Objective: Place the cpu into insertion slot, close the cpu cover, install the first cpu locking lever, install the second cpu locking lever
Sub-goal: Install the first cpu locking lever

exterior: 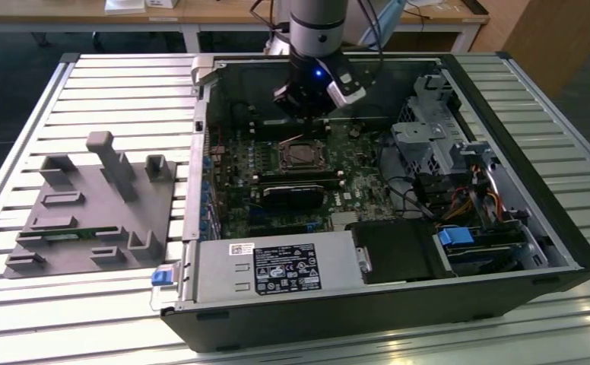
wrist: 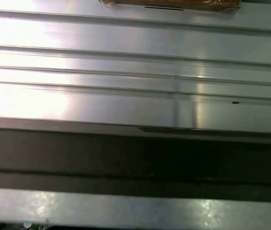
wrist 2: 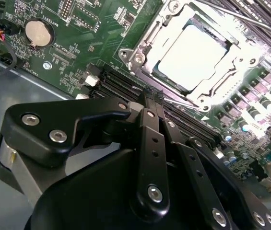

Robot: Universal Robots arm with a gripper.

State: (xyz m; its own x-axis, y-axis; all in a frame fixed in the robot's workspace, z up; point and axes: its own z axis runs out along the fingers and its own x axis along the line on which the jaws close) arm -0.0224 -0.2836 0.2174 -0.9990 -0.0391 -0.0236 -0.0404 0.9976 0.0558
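- While the cpu (exterior: 300, 157) lies socketed mid-frame in the exterior view, the cpu cover (wrist 2: 150, 36) looks lowered.
- The gripper (wrist 2: 150, 94) hovers beside, clenched empty; lever-locking seems due, demanding a precise press.

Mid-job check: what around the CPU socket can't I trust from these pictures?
- cpu, second wrist view: glare whitens its top; seating unclear.
- cpu cover, second wrist view: glare washes out its far side; latching unclear.
- insertion slot, exterior view: too small to show lever positions.
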